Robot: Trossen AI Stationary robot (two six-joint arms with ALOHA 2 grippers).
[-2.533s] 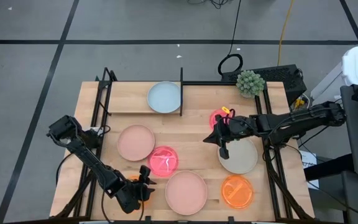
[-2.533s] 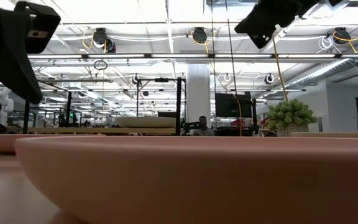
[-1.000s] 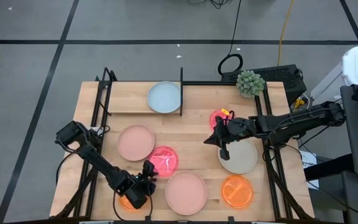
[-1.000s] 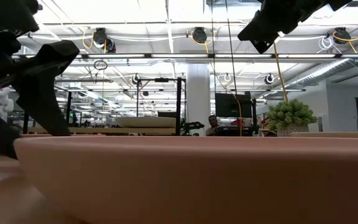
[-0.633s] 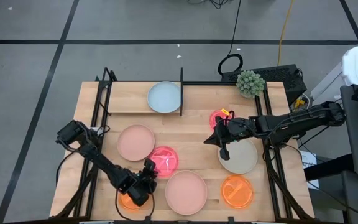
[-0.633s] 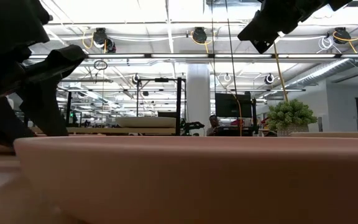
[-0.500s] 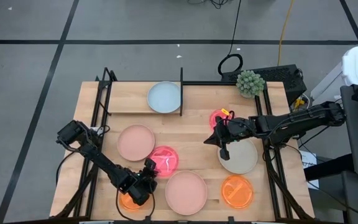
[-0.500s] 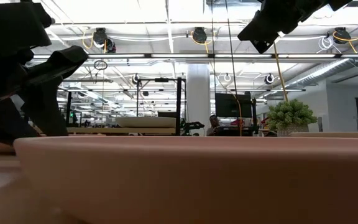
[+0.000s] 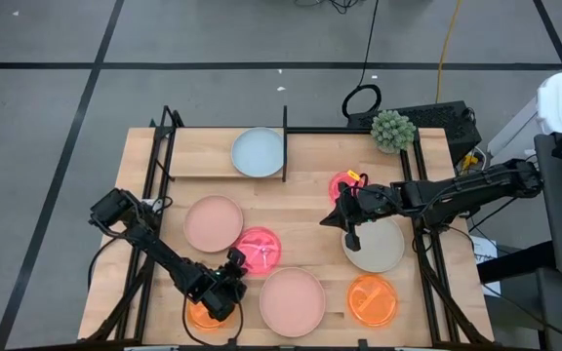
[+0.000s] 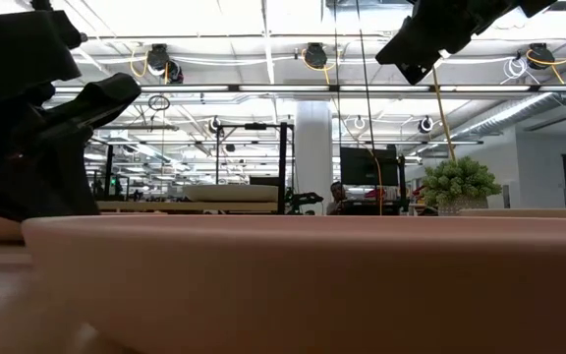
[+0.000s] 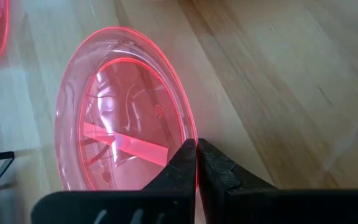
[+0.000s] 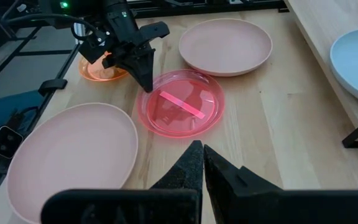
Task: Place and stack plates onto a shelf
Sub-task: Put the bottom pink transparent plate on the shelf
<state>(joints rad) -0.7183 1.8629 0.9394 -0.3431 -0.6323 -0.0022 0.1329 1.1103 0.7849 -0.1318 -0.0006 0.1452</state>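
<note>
- Neon pink plate (image 9: 259,250) sits mid-worktop, and the left gripper (image 9: 234,265) has its rim: in the left wrist view the 2 dark fingers (image 11: 182,163) press together on the edge of the plate.
- Right wrist view agrees: the left gripper's tips meet that plate's near rim.
- Orange plate (image 9: 200,315) lies just behind the left gripper at the front edge, half hidden by the arm.
- Big pale-pink plate (image 9: 292,300) lies front centre, just beside the neon pink one; in the low view its rim fills the foreground.
- A 2nd pale-pink plate (image 9: 213,222) lies to the left, touching or nearly touching the neon pink one.
- Blue plate (image 9: 258,152) rests on the shelf (image 9: 199,154) at the back, up against the black post.
- On the right: beige plate (image 9: 378,246), another orange plate (image 9: 372,299) in front of it, and a small pink plate (image 9: 341,184) partly under the right arm.
- Right gripper (image 9: 351,237) hangs above the beige plate's edge, jaws pressed together on nothing.
- Potted plant (image 9: 392,130) stands at the worktop's (image 9: 310,200) back right corner.
</note>
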